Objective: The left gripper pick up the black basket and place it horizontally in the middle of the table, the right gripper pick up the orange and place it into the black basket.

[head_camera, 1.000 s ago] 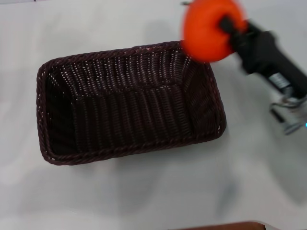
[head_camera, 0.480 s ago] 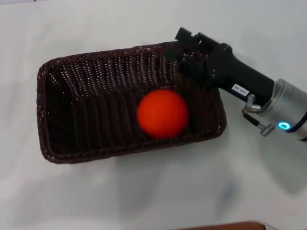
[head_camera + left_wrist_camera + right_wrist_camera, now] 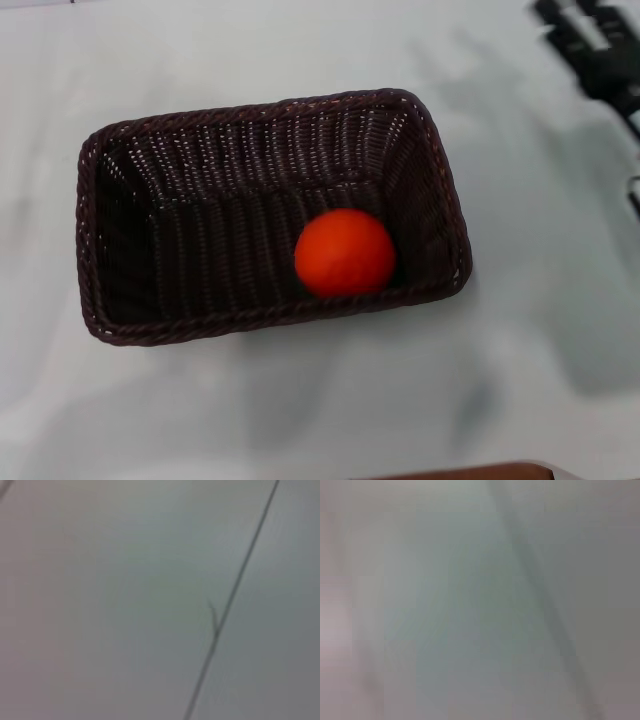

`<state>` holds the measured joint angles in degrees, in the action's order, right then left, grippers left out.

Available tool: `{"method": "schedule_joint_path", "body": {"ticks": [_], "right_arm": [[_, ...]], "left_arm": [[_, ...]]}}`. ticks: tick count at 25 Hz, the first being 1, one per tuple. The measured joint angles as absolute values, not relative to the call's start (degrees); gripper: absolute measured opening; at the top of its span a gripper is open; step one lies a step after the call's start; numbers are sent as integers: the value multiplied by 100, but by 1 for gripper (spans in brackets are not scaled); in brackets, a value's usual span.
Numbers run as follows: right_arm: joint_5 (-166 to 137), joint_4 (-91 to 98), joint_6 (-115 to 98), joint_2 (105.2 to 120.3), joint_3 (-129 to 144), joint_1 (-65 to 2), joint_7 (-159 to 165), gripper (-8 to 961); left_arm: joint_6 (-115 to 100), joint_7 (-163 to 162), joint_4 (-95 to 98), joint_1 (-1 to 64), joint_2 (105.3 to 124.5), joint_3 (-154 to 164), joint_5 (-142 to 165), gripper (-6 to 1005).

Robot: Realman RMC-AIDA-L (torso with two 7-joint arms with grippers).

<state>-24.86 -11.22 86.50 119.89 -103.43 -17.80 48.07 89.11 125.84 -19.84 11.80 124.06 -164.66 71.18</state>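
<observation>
The black basket (image 3: 200,240) lies lengthwise across the middle of the white table (image 3: 330,400) in the head view. The orange (image 3: 344,252) rests inside it on the floor, near its right end and front wall. My right gripper (image 3: 575,15) is at the far right corner of the head view, well away from the basket, blurred, open and empty. My left gripper is out of view. Both wrist views show only a pale surface.
A thin dark line (image 3: 235,595) crosses the pale surface in the left wrist view. A brown edge (image 3: 470,472) shows at the near border of the head view.
One second ago my right gripper held the orange over the basket's right end. It let go, the orange dropped into the basket, and the gripper drew back to the far right.
</observation>
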Motion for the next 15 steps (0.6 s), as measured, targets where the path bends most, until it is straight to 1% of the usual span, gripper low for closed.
{"method": "schedule_joint_path", "body": {"ticks": [6, 15], "right_arm": [[-1826, -420, 8599, 12012, -11071, -1776, 4053, 794], [-1721, -266, 8556, 12021, -11150, -1843, 3859, 790]], "left_arm": [[8413, 12992, -1742, 1195, 12413, -16489, 7050, 905], [8214, 13283, -1784, 1126, 12405, -16488, 7039, 905]]}}
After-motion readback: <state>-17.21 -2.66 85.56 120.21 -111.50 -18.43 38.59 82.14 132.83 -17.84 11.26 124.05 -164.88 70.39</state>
